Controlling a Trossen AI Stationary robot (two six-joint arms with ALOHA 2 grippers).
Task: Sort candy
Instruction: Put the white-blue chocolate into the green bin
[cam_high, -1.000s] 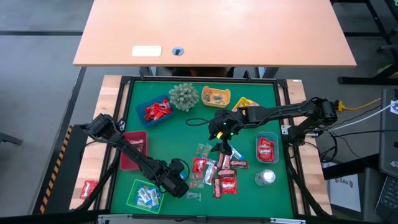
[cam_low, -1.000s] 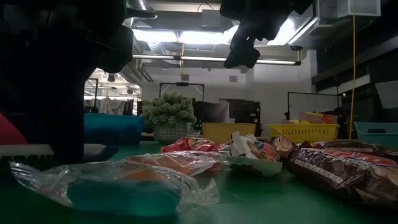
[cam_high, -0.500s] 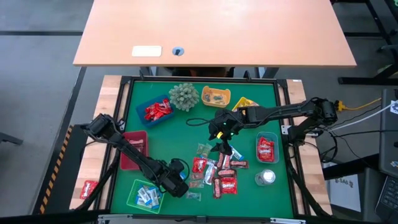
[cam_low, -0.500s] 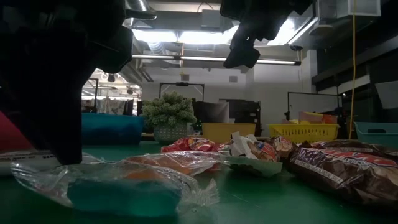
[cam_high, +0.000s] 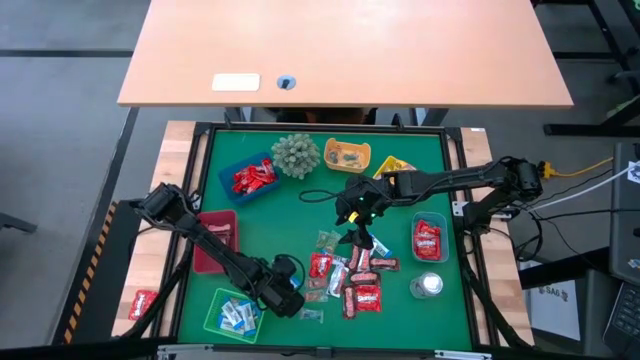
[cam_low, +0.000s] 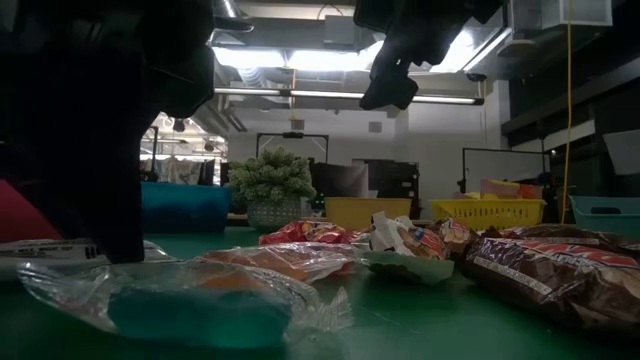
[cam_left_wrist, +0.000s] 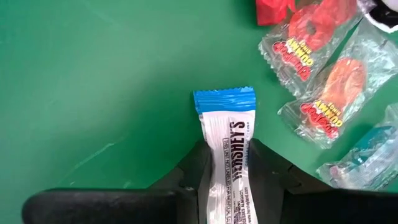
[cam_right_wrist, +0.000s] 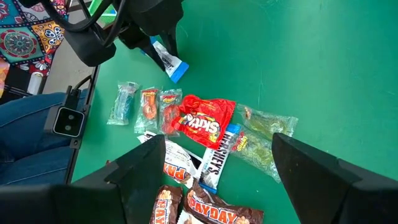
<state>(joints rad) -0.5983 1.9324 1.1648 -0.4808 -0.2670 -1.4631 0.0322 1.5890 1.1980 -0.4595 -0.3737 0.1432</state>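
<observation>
My left gripper stands at the near left of the green mat, beside the green tray, shut on a blue-white candy. The same candy also shows in the right wrist view. My right gripper hangs open above the loose candy pile in the middle of the mat, touching nothing. Its fingers stand wide apart over red, clear and brown packets. My left gripper pinches the blue-white candy between its two fingers, across its long sides at the white middle part. The fingers slant down from the left. The candy's blue crimped end sticks out past the fingertips, low at the mat; whether it touches, I cannot tell.
A blue tray with red candy, a spiky plant ball and a yellow tray stand at the far side. A red tray is at the left and a light blue tray at the right. Clear gummy packets lie close to the held candy.
My left gripper has kept its place and its fingers have drawn in on the blue-white candy. In the low view the candy's end has shifted a little at the fingers. My right gripper has kept still.
</observation>
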